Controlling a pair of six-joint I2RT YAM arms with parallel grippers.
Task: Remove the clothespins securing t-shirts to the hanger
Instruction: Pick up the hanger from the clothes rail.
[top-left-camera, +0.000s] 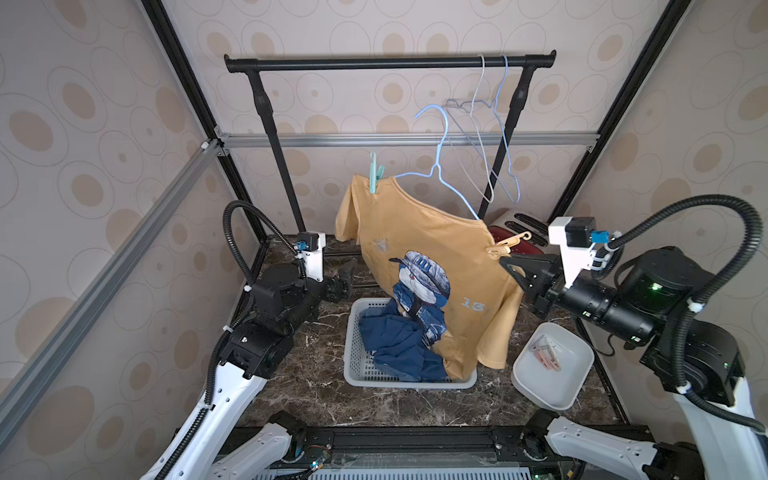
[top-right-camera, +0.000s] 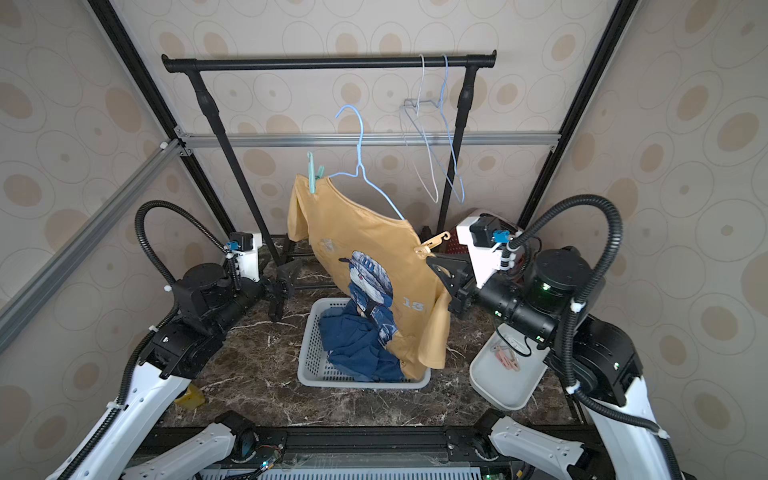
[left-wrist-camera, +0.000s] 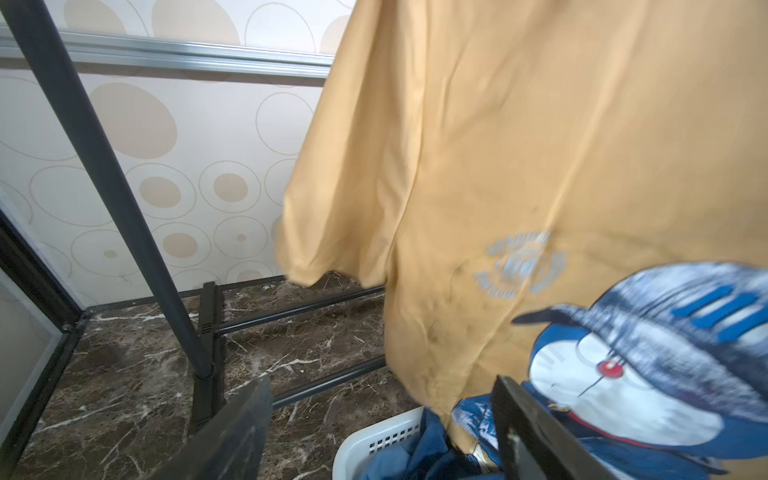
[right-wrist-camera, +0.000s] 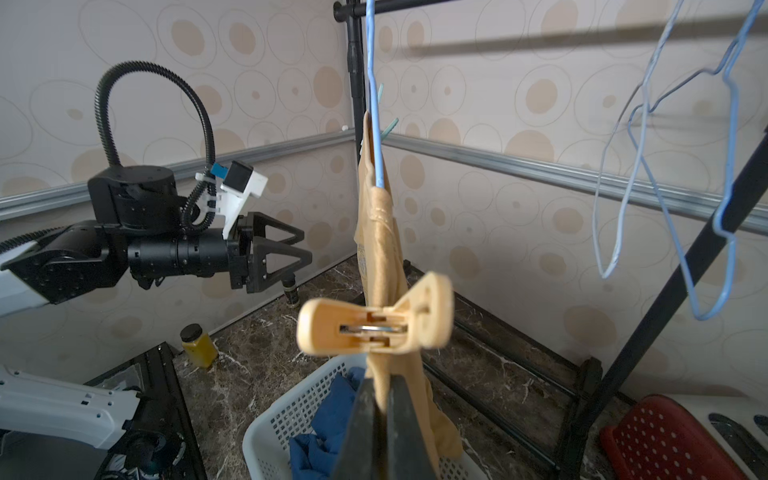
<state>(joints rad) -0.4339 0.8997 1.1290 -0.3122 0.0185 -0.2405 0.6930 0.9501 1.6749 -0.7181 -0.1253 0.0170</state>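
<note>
A mustard-yellow t-shirt (top-left-camera: 432, 249) with a blue cartoon print hangs tilted on a light-blue wire hanger (top-left-camera: 440, 162) whose hook is off the rail. A teal clothespin (top-left-camera: 374, 176) clips its upper shoulder. A yellow clothespin (top-left-camera: 509, 243) clips the lower shoulder and shows close up in the right wrist view (right-wrist-camera: 374, 326). Just below it my right gripper (top-left-camera: 505, 262) (right-wrist-camera: 380, 399) is shut on the shirt's fabric. My left gripper (top-left-camera: 347, 278) (left-wrist-camera: 380, 399) stands open and empty, low beside the shirt's other edge. Two blue t-shirts (top-left-camera: 399, 340) lie in the basket.
A white slotted basket (top-left-camera: 353, 374) sits under the shirt. At the right, a white tray (top-left-camera: 544, 386) holds several clothespins (top-left-camera: 546, 353). Two bare wire hangers (top-left-camera: 494, 124) hang on the black rail (top-left-camera: 374, 63). A red and white appliance (top-left-camera: 519, 232) stands behind my right gripper.
</note>
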